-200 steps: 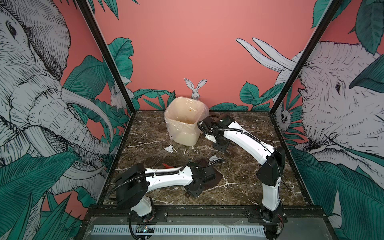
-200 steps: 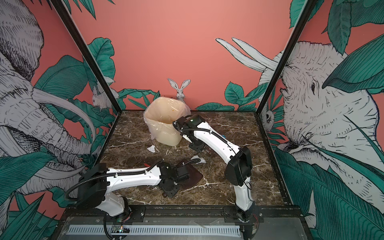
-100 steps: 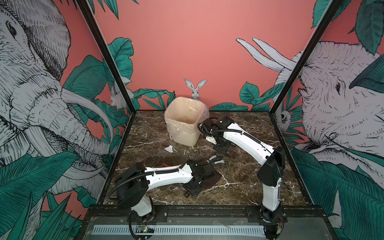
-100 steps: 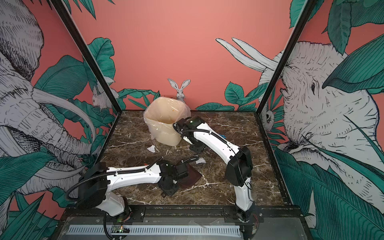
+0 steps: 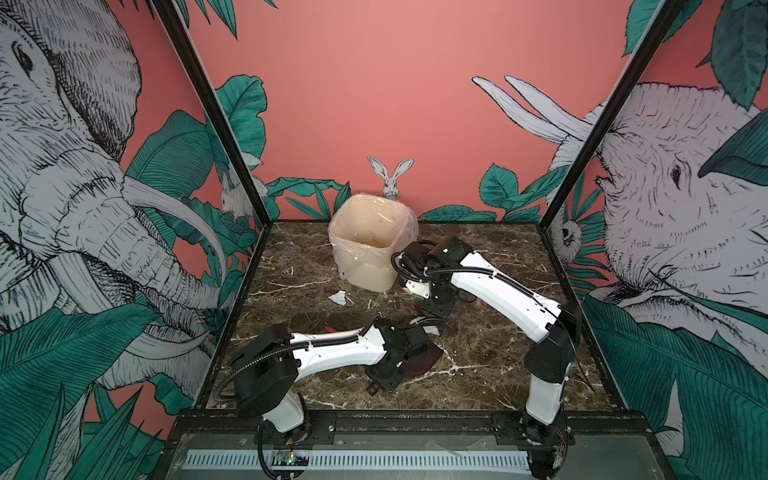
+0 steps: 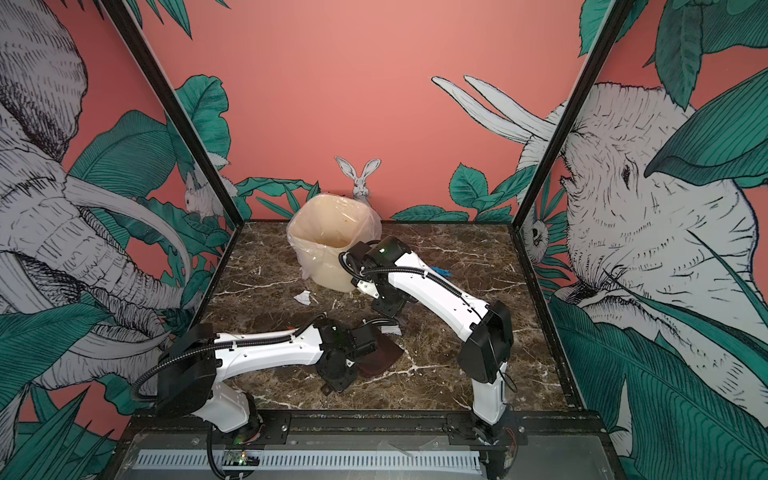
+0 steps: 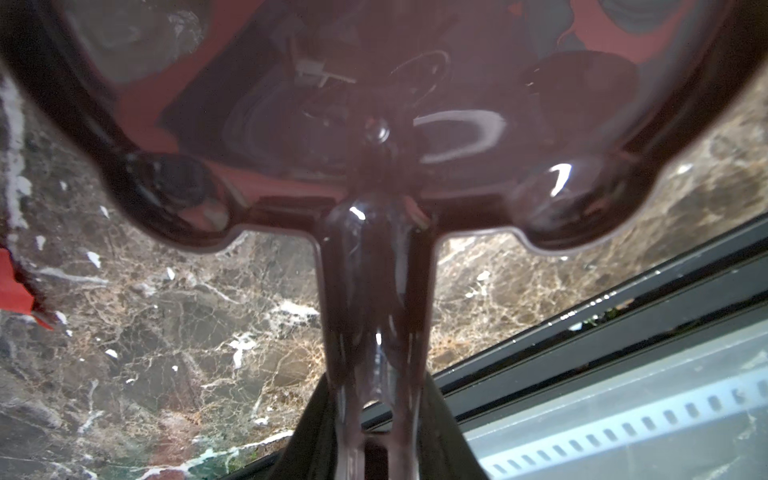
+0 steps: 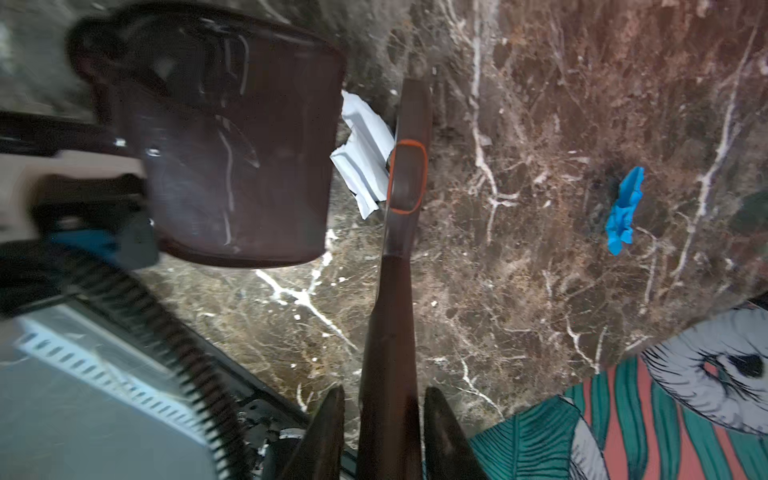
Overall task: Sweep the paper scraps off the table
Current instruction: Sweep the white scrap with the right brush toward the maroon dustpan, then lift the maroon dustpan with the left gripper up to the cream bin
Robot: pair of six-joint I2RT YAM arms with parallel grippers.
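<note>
Square table point(image 5: 498, 374), dark brown marble pattern with white veins, black-framed. A beige bin point(image 5: 365, 257) with a clear plastic liner stands at back centre. One white paper scrap point(image 5: 338, 297) lies just before it, another white scrap point(image 8: 365, 153) beside a dark brown dustpan point(image 5: 424, 360) (contact with the table unclear). A blue scrap point(image 8: 622, 208) lies right of the bin, a red scrap point(image 7: 16, 286) nearer the front.

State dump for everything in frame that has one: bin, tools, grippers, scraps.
beige plastic-lined bin: upright, open-topped
dark brown dustpan: held by its handle
dark brown hand brush: held by its handle
left gripper: shut on dustpan
right gripper: shut on brush
paper scraps: loose on brown marble table; a white one lies between dustpan and brush
</note>
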